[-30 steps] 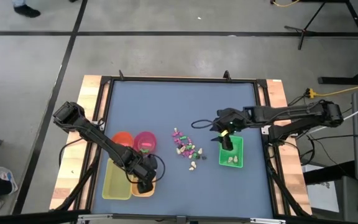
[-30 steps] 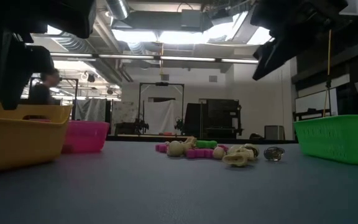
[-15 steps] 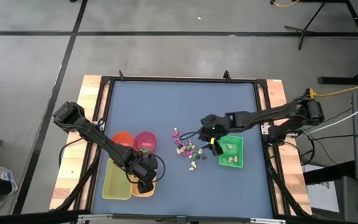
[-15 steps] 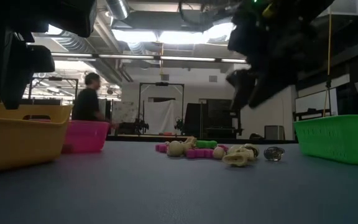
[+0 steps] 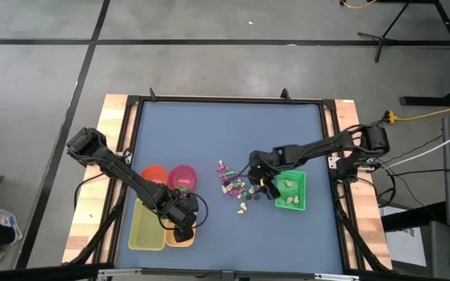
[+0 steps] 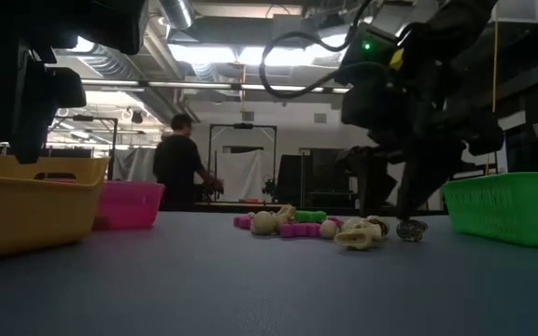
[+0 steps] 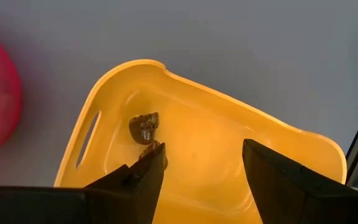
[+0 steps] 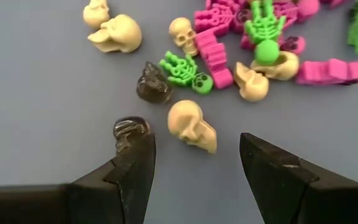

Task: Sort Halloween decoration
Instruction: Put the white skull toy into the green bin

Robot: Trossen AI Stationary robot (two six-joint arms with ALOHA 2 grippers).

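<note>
Right now, right hand (image 8: 194,165) hung low, fingers apart, over cream skull (image 8: 192,125) in trinket pile (image 5: 237,187) mid-worktop. Risk: dark skull (image 8: 130,130) beside one finger could get pinched too. Left hand (image 7: 201,168) apart over yellow tray (image 7: 260,143).

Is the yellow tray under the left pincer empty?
Not empty. The yellow tray holds a dark brown trinket, with a second small piece beside it; the rest of its floor is bare. The left pincer hovers open above.
</note>
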